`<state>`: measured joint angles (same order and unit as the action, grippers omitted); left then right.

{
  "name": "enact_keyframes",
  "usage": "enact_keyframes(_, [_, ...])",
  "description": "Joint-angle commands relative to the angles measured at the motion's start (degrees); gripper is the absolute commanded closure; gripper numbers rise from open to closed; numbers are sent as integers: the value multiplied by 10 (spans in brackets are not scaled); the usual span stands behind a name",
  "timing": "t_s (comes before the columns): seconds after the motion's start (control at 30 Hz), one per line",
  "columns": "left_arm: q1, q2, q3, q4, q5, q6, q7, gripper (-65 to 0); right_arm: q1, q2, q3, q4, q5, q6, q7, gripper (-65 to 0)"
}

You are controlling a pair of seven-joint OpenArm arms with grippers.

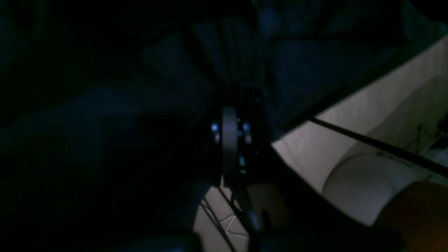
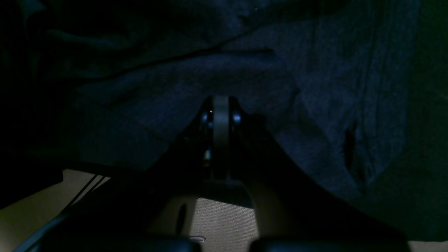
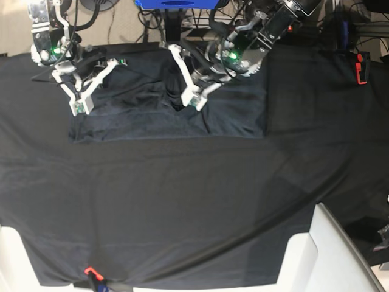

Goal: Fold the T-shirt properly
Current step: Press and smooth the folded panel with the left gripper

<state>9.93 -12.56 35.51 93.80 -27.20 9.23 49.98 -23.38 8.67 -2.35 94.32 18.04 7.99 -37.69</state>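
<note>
The large plain dark slate-grey knit T-shirt (image 3: pixel 164 115) lies at the far side of the table, on the smoother black table covering cloth (image 3: pixel 182 201). Its near edge runs straight across the cloth, with a square corner at each end; its upper part is rumpled into folds between the two arms.

The left gripper (image 3: pixel 193 102) sits over the middle of the T-shirt with its white fingers (image 3: pixel 185 76) brought together at the tip, where the fabric peaks up around them. It appears pinched on a fold of the shirt, though the left wrist view is too dark to show the fabric between the tips. The right gripper (image 3: pixel 79 108) is at the T-shirt's far-left corner, tips likewise drawn together and resting at the shirt's edge; the right wrist view shows heathered knit right against the closed tips.

In front of the T-shirt's near edge the black cloth stretches wide and bare to the table's front, with long shallow creases. A red and black clamp (image 3: pixel 361 67) grips the cloth at the far right edge, and a small red clip (image 3: pixel 91 272) sits at the near edge.
</note>
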Motion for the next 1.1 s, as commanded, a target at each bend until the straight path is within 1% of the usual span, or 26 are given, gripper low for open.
enact_keyframes(0.0, [-1,2,0,25,-5,0,-6,0,2,3,3,8,6,1,6,0])
enact_keyframes(0.17, [3,-1,-4,73,-5,0,-5,0,2,3,3,8,6,1,6,0])
enact_keyframes(0.47, [-4,-10,-6,73,-2,2,-5,0,2,3,3,8,6,1,6,0])
enact_keyframes(0.5, [-4,-10,-10,73,-1,2,-5,0,2,3,3,8,6,1,6,0])
enact_keyframes(0.63, [2,-10,-79,73,-4,2,-4,0,1,3,3,8,6,1,6,0])
enact_keyframes(0.7, [3,-11,-93,72,-3,2,-3,0,1,3,3,7,6,1,6,0])
enact_keyframes(0.8, [-4,-17,-98,59,-4,2,17,0,3,3,2,-5,6,1,6,0])
enact_keyframes(0.93, [-23,-15,-94,23,-4,1,18,0,11,3,-1,-22,6,1,6,0])
enact_keyframes(1.07, [-26,-14,-97,12,-4,1,17,0,11,3,-1,-22,6,1,6,0])
